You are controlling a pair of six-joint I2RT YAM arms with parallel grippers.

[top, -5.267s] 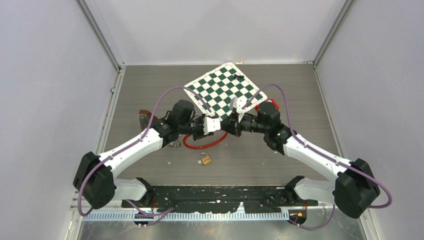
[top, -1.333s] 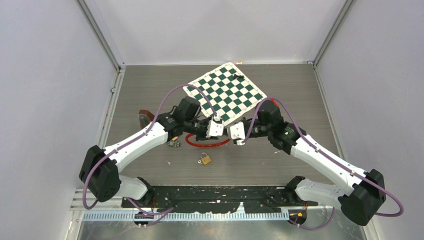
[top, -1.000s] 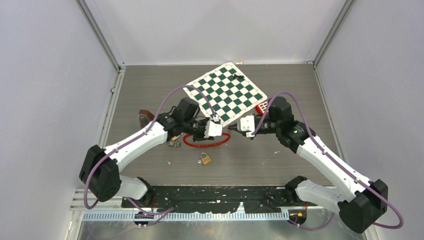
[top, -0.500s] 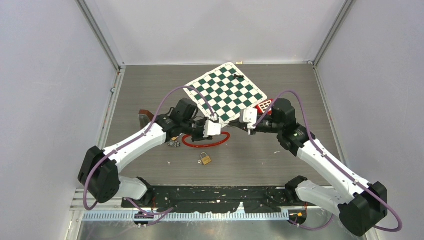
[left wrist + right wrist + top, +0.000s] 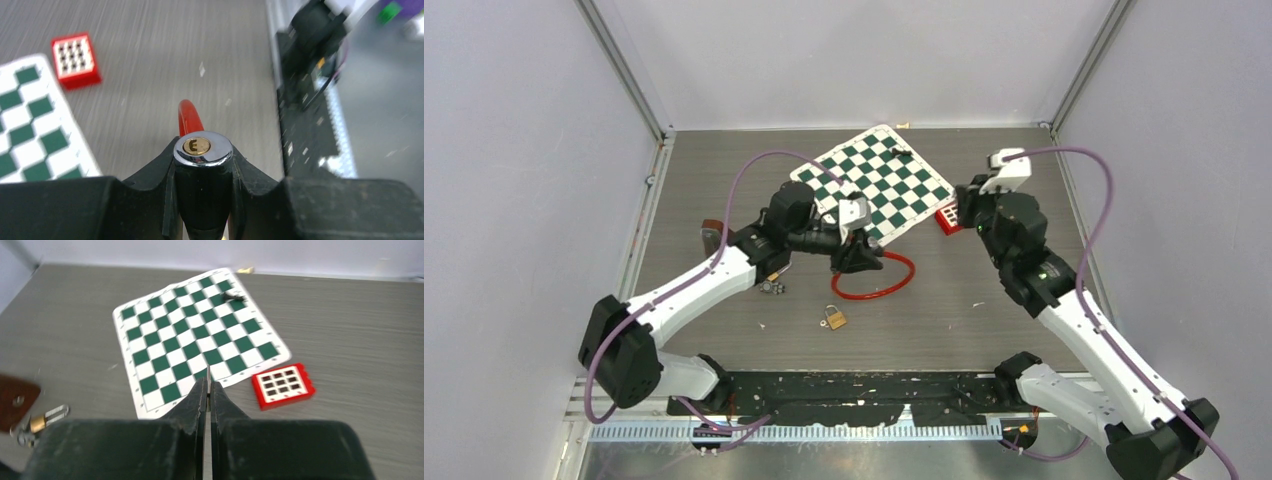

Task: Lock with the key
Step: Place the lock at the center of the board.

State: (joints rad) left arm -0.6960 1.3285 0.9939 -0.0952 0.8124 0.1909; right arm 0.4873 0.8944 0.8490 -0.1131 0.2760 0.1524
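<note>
The left gripper [image 5: 202,167] clamps the lock [image 5: 202,146] above the worktop's middle, keyhole turned outward for easy entry; its red cable [image 5: 886,285] hangs in the air; the right gripper [image 5: 207,390], toward the far right corner, pinches narrow on a thin blade, apparently the key [image 5: 207,374].

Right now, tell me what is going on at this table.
The left gripper clamps the red cable lock by its black cylinder, keyhole facing out. The right gripper is raised beside the chessboard, shut on a thin blade, apparently the key, well away from the keyhole.
</note>
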